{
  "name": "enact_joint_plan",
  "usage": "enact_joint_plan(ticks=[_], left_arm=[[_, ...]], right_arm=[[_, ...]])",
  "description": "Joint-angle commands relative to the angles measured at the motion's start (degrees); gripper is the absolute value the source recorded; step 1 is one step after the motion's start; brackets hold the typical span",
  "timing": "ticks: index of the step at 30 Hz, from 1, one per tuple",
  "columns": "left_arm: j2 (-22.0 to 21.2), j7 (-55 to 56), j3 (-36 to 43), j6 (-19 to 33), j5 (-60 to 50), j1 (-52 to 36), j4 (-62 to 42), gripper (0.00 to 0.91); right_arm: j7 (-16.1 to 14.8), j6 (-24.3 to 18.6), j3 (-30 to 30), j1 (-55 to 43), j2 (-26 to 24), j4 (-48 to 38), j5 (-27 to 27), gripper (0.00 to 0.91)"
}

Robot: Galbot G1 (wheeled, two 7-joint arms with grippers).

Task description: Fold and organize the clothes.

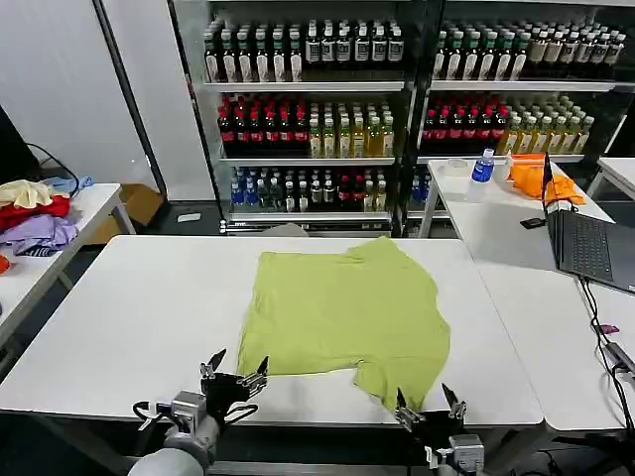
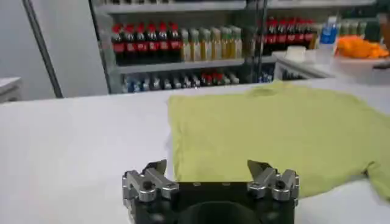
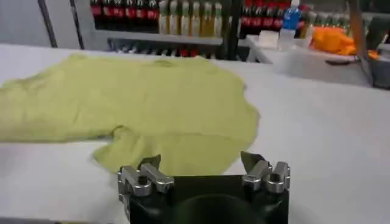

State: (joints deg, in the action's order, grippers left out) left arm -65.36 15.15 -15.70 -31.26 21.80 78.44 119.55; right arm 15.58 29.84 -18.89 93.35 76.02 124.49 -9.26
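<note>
While the lime T-shirt [image 1: 342,312] lies spread flat at the middle of the white table [image 1: 129,317], both arms sit low at the table's near edge. Near the shirt's near-left corner, the left gripper [image 1: 234,373] has its fingers apart and holds nothing. At the near-right sleeve, the right gripper [image 1: 427,405] hovers just short of the fabric, fingers likewise spread and empty. Bottle shelves [image 1: 308,109] stand far behind.
</note>
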Motion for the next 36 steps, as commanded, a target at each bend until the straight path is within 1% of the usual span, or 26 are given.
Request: enact_joint_plan(ticks=[1,2,3,4,5,6,23,27,31,36], left_arm=[[1.0,0.8,1.8,-1.8,1.0,-4.5,-6.2,0.907],[1.0,0.9,1.9,-1.8,1.0,-4.5,-6.4,0.907],[1.0,0.9,2.0,-1.8,0.9,-4.6,-6.6,0.705],[0.9,1.1,2.0,-1.8,1.0,-4.6,-6.7,0.383],[0.8,1.1,2.0,-1.8,1.1,-4.7,-6.9,0.04],[0.7,1.2,2.0,-1.8,1.2,-4.7,-7.0,0.02],[0.6,1.1,0.3,-1.9,6.8,-2.0,-7.0,0.02],[0.3,0.4,-1.1,-1.8,8.2,-0.2,-4.1,0.02],[0.1,0.2,-3.2,-1.7,10.4,1.9,0.6,0.05],[0.5,0.4,-5.9,-1.7,11.2,5.8,6.7,0.05]], right_arm=[[0.4,1.4,1.4,0.1,0.2,-1.1,0.3,0.907],[0.4,1.4,1.4,0.1,0.2,-1.1,0.2,0.907],[0.4,1.3,1.4,0.0,0.2,-1.2,-0.1,0.846],[0.4,1.3,1.4,0.0,0.2,-1.4,-0.3,0.685],[0.4,1.3,1.5,-0.1,0.2,-1.5,-0.5,0.312],[0.4,1.2,1.6,-0.1,0.1,-1.6,-0.7,0.0],[0.0,0.1,1.5,1.0,-0.4,0.4,-1.0,0.0],[-1.2,-0.9,0.5,2.3,-0.8,2.8,-0.7,0.0],[-1.4,-0.9,-0.8,3.6,-1.2,6.0,-0.8,0.0],[-1.6,-1.8,-3.4,7.1,-1.8,10.7,-0.9,0.0]])
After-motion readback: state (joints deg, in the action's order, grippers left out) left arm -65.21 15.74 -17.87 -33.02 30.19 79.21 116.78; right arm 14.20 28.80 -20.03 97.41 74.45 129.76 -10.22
